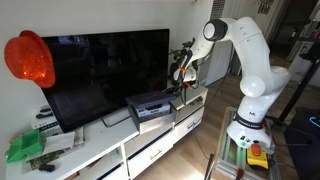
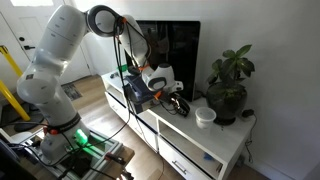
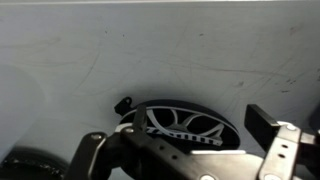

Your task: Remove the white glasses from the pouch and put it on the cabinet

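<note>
Two fingers (image 3: 268,120) spread wide, one on each side of the pouch (image 3: 185,125), seen in the wrist view. Open gripper (image 3: 180,138), clamped on nothing; cannot tell whether the pads touch the pouch. Black oval pouch with a white pattern, lying flat on the cabinet (image 3: 60,60). White glasses not to be told apart: only a small pale scrap at one end of the pouch, too small to name. Bare white top around the pouch in the wrist view, with the far edge well beyond it. In an exterior view, gripper (image 2: 158,88) just above the pouch (image 2: 176,103). Black box (image 2: 135,92) close beside the pouch on the arm's side. White bowl (image 2: 205,117) near the pouch on the other side, potted plant (image 2: 228,88) beyond that. Television (image 2: 170,50) behind the pouch.
</note>
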Available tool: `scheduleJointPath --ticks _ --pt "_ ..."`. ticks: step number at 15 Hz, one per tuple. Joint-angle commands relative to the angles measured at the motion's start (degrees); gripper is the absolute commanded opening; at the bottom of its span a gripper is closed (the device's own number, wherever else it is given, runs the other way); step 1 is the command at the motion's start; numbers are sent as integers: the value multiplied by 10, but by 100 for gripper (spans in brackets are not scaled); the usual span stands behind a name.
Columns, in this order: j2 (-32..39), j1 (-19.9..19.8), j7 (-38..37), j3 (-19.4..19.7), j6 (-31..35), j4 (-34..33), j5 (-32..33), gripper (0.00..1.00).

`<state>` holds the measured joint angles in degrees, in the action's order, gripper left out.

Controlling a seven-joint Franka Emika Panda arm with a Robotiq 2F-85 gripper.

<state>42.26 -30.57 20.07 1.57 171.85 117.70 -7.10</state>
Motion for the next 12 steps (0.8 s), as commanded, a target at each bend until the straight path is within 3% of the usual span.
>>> scheduleJointPath --ticks 1,6,12 --pt "45 -63 36 -68 35 -38 28 100" --pt "81 -121 64 -121 102 -44 101 100" --pt "120 -161 51 -139 166 -46 195 100"
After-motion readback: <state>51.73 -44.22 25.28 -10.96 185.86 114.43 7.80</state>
